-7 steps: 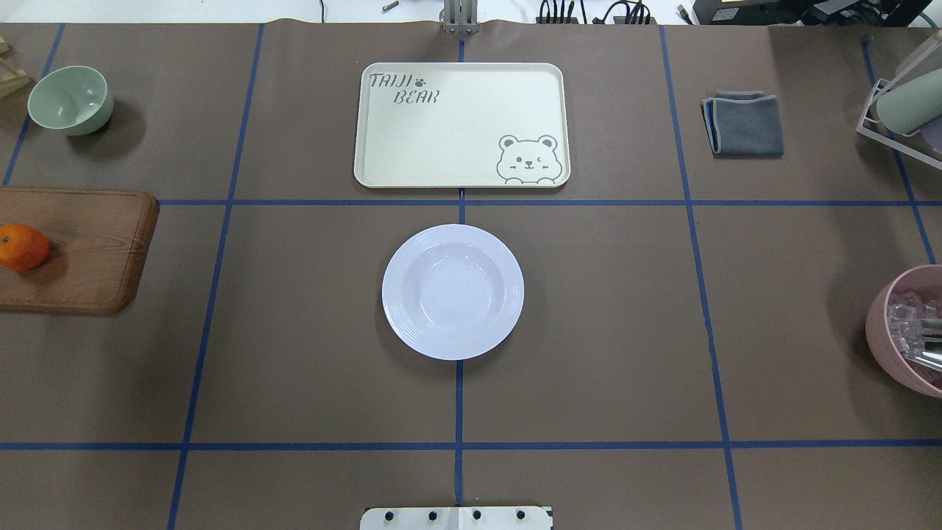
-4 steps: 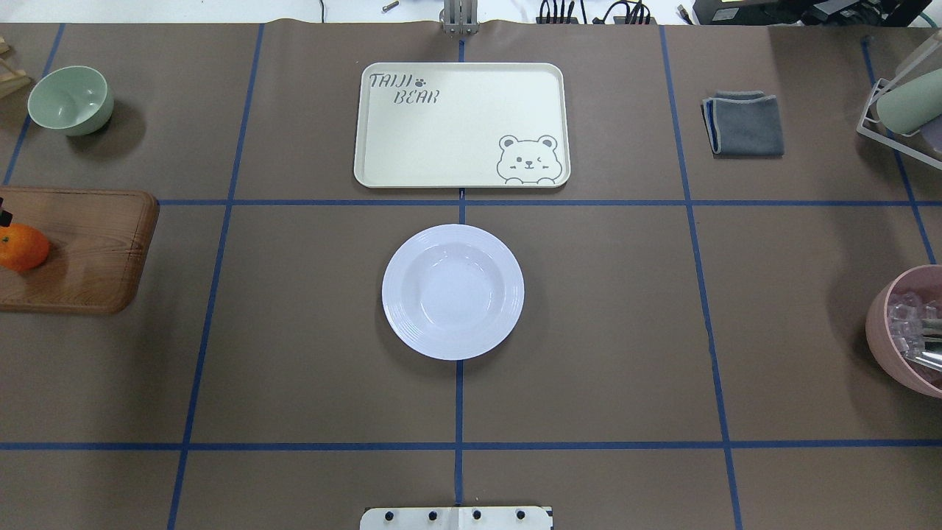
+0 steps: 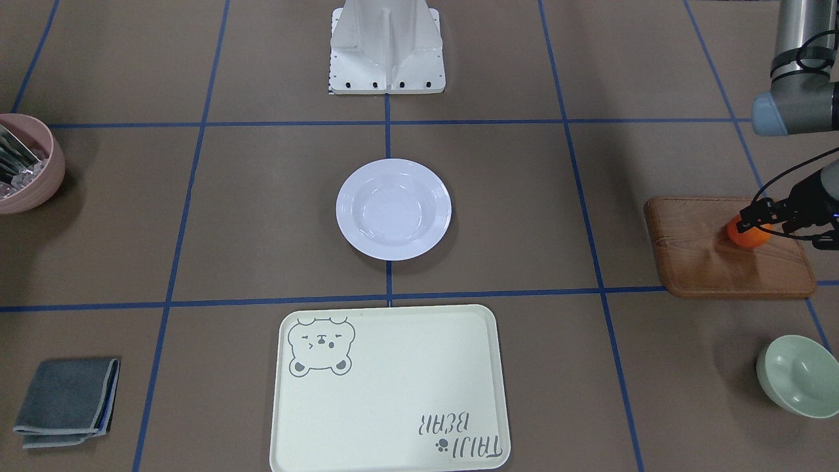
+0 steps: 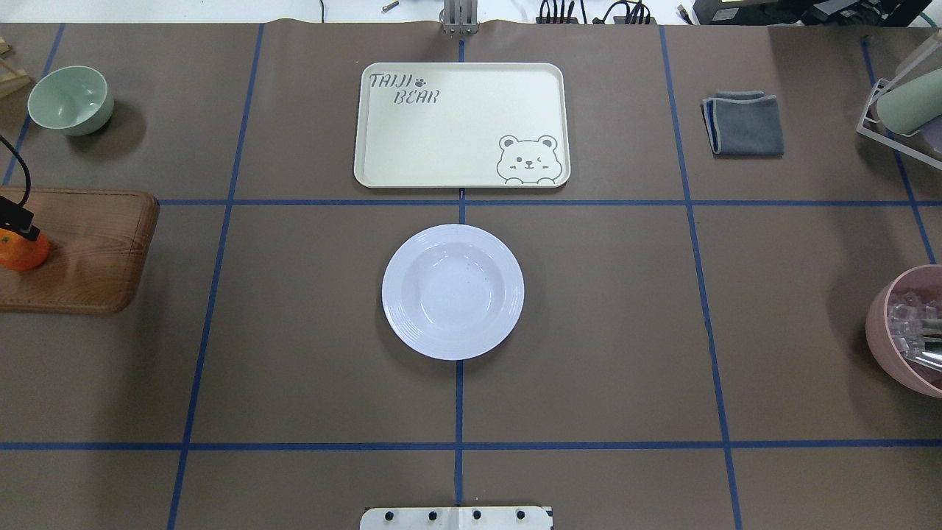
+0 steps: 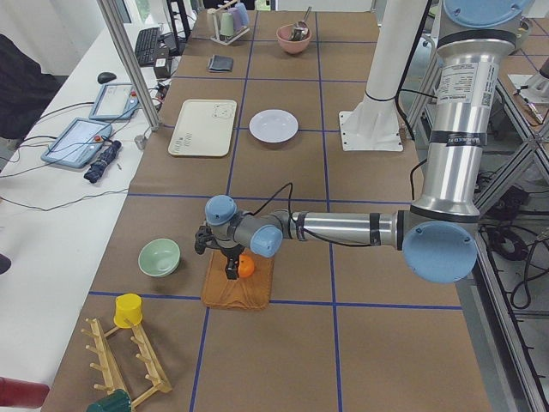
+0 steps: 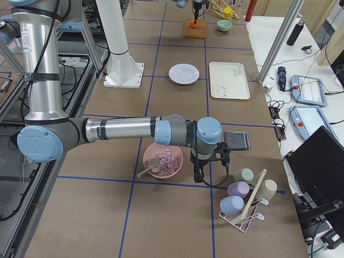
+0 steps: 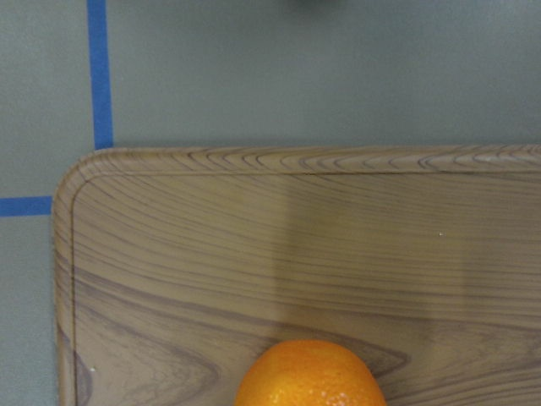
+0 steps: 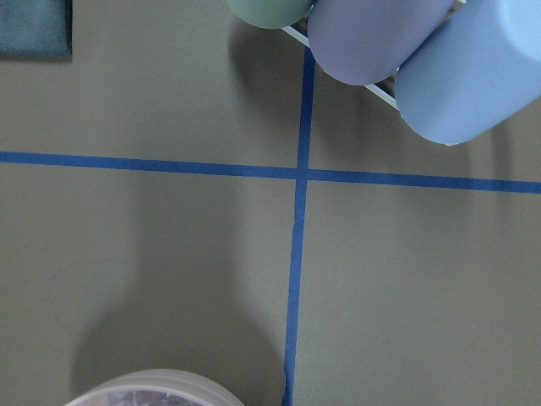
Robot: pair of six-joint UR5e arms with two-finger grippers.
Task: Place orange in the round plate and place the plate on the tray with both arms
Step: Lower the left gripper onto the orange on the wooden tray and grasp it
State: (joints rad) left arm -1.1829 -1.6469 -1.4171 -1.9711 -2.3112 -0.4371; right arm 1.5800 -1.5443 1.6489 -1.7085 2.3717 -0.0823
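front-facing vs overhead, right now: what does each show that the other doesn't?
Front-facing only: the left arm and most of the left gripper, at the orange. Overhead only: the cup rack at its right edge. Both: orange, round plate, tray, wooden board, green bowl, pink bowl, grey cloth.

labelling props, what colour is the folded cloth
Grey cloth, blue edge; overhead view shows it best.

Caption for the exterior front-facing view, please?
Left gripper at the orange on the wooden board; round plate and tray lie empty, apart.
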